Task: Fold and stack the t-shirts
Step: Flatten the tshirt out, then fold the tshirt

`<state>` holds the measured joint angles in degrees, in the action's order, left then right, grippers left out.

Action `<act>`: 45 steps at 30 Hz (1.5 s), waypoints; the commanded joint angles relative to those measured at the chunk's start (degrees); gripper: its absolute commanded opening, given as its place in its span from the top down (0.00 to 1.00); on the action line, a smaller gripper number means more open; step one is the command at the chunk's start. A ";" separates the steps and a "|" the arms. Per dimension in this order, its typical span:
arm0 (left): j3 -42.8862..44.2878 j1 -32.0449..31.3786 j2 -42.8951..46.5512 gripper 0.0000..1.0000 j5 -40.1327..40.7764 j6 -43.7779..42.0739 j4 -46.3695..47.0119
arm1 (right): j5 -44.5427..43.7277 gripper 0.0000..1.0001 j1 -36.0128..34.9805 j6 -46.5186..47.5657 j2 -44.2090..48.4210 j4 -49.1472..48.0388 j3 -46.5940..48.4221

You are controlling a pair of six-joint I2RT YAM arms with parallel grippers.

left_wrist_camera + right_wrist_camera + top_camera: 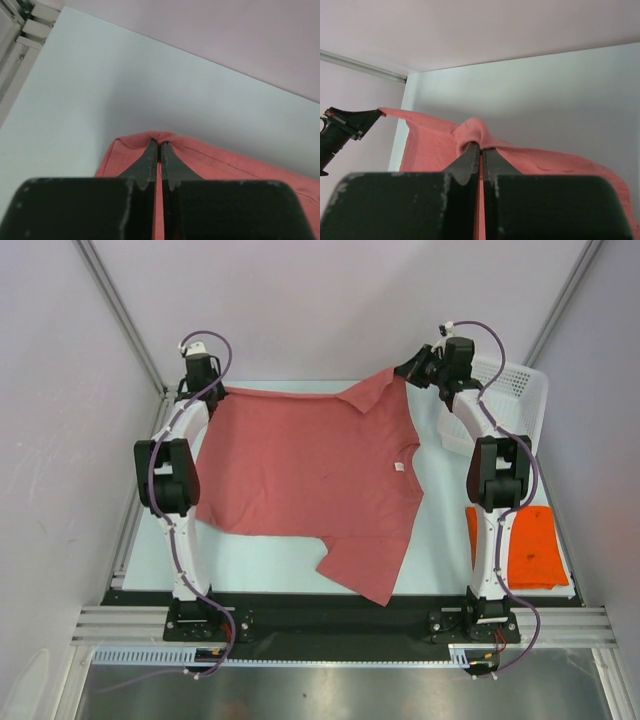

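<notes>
Care here: pinching the far edge of the pink-red shirt tight in the left fingers and right fingers, lifting the right end higher. Laying it smooth on the surface, away from the orange shirt at the near right.

The dusty pink-red t-shirt is spread open, neck to the right, its far edge pulled taut and its near sleeve reaching the counter's near edge. The orange t-shirt lies folded flat, well right.
</notes>
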<state>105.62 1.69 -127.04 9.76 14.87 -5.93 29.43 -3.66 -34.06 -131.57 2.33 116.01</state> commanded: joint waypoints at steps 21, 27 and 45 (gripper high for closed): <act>-6.22 4.46 10.94 1.00 -11.78 4.99 -21.12 | -0.34 1.00 -0.03 -0.04 21.26 17.89 -21.43; -6.57 5.60 9.45 1.00 -15.99 3.32 -25.78 | 0.01 1.00 0.67 1.54 23.64 20.00 -26.26; -2.70 7.18 6.55 0.85 -8.26 -7.48 -31.51 | 0.72 1.00 0.76 3.83 24.52 25.62 -27.94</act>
<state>100.55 8.23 -120.99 -1.61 11.70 -36.73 29.43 -3.01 -31.31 -110.13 26.68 87.96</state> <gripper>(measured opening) 0.150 0.017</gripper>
